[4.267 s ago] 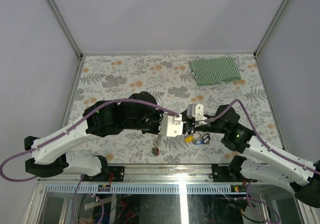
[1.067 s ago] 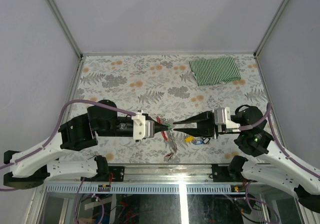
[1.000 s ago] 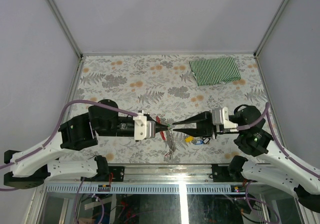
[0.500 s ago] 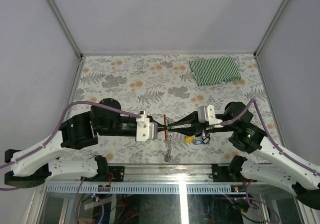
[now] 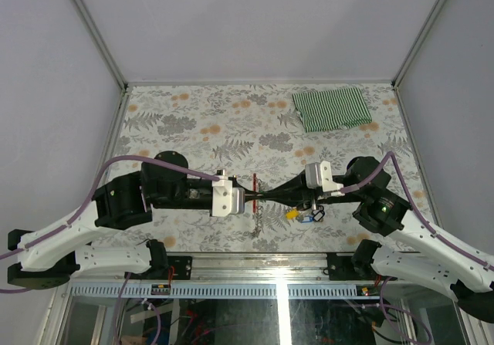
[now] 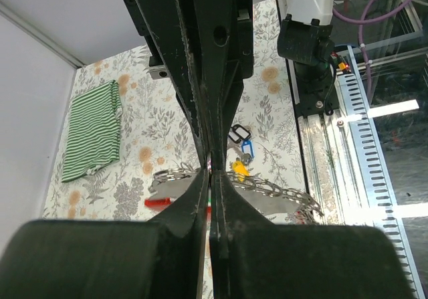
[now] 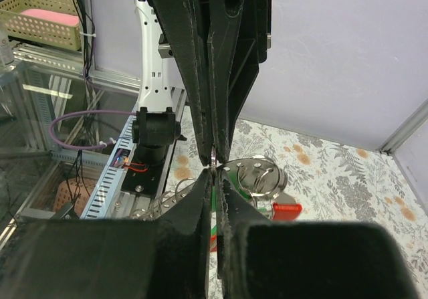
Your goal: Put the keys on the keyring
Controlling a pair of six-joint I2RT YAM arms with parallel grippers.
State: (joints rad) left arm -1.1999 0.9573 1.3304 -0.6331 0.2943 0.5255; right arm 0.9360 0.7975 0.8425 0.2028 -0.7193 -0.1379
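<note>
The two grippers meet tip to tip over the near middle of the table. My left gripper is shut on the keyring, whose red clip stands beside its tips. The silver chain hangs below. My right gripper is shut, and a sliver of the green key shows between and beside its fingers, next to a silver split ring. A yellow key and a blue key lie on the table under the right arm.
A green-striped cloth lies at the far right of the flowered table. A small black loop sits by the blue key. The table's metal front rail runs just below the chain.
The right gripper has shut over the last half second. Both arms have crept together, the red clip has turned upright and the chain hangs straighter.
</note>
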